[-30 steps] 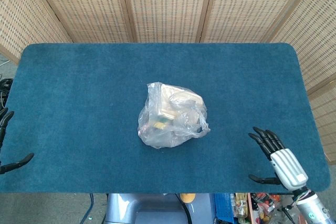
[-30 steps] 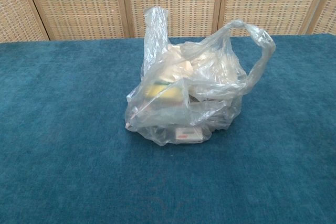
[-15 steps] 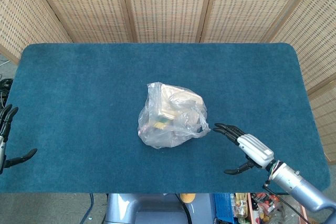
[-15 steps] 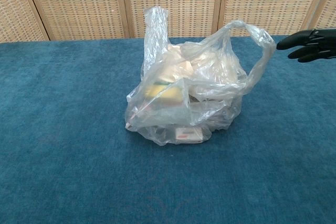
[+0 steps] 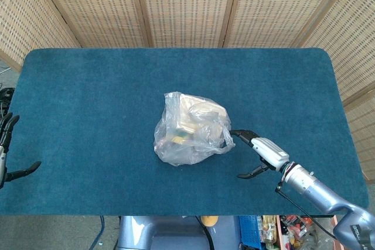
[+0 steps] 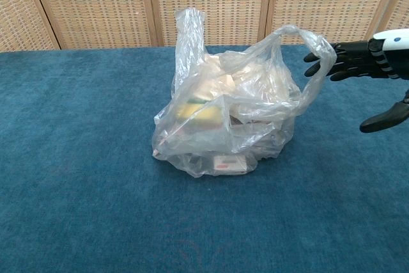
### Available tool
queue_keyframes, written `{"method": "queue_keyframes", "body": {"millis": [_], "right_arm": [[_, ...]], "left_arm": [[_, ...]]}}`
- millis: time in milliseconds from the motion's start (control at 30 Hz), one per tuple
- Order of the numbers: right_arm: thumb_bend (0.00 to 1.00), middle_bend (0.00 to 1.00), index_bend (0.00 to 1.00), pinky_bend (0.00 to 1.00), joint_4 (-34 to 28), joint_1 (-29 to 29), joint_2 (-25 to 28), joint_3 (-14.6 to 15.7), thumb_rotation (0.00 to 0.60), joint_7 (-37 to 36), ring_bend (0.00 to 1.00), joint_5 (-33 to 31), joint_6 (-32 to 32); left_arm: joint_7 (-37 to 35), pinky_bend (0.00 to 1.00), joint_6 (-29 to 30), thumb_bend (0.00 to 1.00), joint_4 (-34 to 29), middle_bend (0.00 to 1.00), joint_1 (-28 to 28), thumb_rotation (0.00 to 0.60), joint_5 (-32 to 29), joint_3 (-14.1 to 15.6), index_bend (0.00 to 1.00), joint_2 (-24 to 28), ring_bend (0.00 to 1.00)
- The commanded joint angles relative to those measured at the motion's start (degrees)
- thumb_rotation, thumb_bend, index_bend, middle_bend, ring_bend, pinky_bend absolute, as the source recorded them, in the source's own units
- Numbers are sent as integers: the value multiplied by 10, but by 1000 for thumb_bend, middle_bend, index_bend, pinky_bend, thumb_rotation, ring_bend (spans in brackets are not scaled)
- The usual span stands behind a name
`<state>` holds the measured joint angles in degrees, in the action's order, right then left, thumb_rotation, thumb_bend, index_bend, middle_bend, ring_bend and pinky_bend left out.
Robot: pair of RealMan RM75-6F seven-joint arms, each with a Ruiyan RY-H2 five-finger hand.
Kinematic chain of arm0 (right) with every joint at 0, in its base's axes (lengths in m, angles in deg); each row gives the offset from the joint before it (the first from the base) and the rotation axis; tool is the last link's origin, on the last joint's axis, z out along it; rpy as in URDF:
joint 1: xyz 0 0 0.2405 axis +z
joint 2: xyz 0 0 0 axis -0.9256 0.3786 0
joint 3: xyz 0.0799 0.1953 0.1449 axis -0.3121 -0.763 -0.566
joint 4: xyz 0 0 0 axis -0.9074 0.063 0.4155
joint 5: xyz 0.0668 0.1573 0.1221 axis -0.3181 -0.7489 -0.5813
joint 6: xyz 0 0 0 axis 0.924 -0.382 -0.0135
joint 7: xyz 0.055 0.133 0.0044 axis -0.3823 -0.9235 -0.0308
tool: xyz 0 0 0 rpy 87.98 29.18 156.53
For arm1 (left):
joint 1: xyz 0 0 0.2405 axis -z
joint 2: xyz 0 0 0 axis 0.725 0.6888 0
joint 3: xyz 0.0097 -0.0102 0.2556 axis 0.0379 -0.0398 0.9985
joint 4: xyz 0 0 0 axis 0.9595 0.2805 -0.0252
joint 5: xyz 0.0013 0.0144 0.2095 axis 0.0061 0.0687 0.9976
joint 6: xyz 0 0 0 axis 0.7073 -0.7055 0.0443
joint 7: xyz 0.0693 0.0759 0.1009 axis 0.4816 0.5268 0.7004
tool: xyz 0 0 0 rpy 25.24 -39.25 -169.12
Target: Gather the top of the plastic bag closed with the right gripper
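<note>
Bag [image 5: 190, 133] of clear plastic sits near the middle of the table [image 5: 88, 98], lumpy with packaged goods, its 2 handle loops unfastened; in the chest view [image 6: 223, 119] 1 loop stands upright at the back and the other arches out to the side where the right hand is; the right hand [image 5: 258, 150] reaches in from that side, fingers spread and grasping nothing, its dark fingertips [image 6: 314, 57] right at the arching loop, though whether they touch the film cannot be told; the thumb [image 6: 383, 118] hangs lower and apart from the other fingers, well clear of the bag; the silver forearm runs back toward the near table edge in the head view.

Left hand [image 5: 7, 150] shows only partly at the far edge of the head view, beside the table's short end, well apart from the bag; its fingers look spread with nothing in them.

Table is covered in deep blue-green carpet-like cloth with rounded corners; behind it stand woven wicker screen panels [image 5: 187, 4] in pale wooden frames.
</note>
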<state>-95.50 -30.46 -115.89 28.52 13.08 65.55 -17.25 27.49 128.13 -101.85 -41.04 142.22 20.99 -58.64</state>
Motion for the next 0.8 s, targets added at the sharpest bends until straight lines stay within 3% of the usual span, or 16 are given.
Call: {"method": "queue_keyframes", "body": {"millis": [33, 533, 800], "right_arm": [[0, 150, 102, 0, -4, 15, -7, -1, 600, -41, 0, 0, 4], [0, 200, 154, 2, -16, 79, -9, -16, 600, -211, 6, -15, 45], [0, 253, 180, 87, -10, 112, -13, -19, 600, -360, 75, -19, 63]], "left_arm": [[3, 0, -3, 155, 0, 0, 2, 600, -3, -1, 0, -1, 0], [3, 0, -3, 156, 0, 0, 4, 600, -6, -1, 0, -2, 0], [-3, 0, -8, 157, 2, 0, 6, 600, -11, -3, 0, 0, 0]]}}
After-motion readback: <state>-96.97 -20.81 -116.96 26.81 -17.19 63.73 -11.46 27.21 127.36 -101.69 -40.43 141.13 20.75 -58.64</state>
